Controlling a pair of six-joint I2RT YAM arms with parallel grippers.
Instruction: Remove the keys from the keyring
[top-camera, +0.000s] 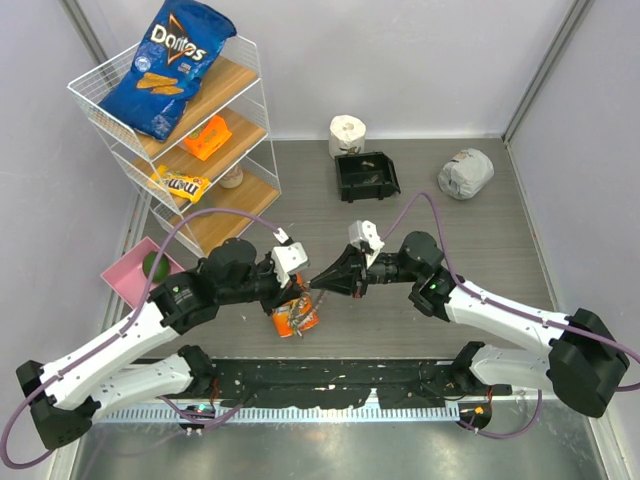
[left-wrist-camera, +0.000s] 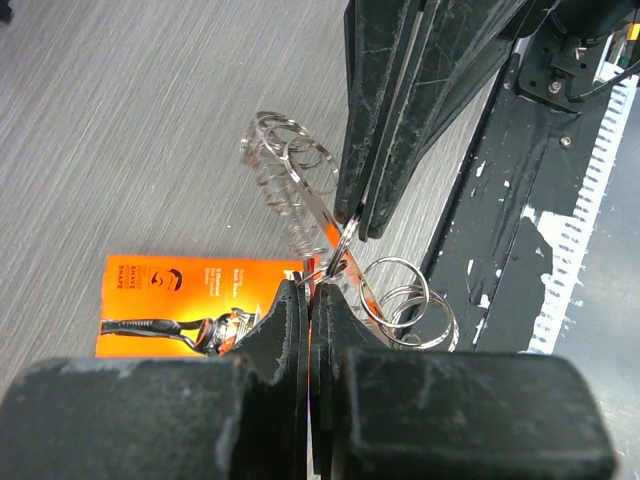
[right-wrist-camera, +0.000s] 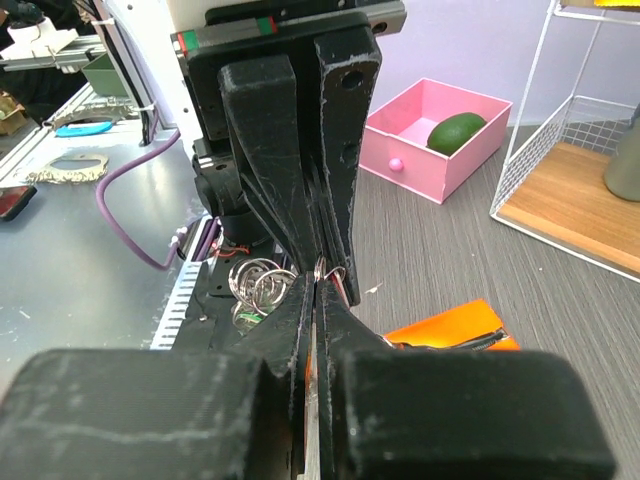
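I see two black, scuffed grippers meeting tip to tip above the grey wood-grain table (left-wrist-camera: 120, 120). The left gripper (left-wrist-camera: 310, 290) and right gripper (left-wrist-camera: 355, 225) are each pinched tight on the keyring (left-wrist-camera: 412, 318), thin shiny silver wire loops in two clusters (too overlapped to count). I cannot make out separate keys. One glossy orange razor pack (left-wrist-camera: 190, 300) lies flat beneath.

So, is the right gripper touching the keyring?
Touching. In the left wrist view the right gripper is pinched shut on the keyring wire.
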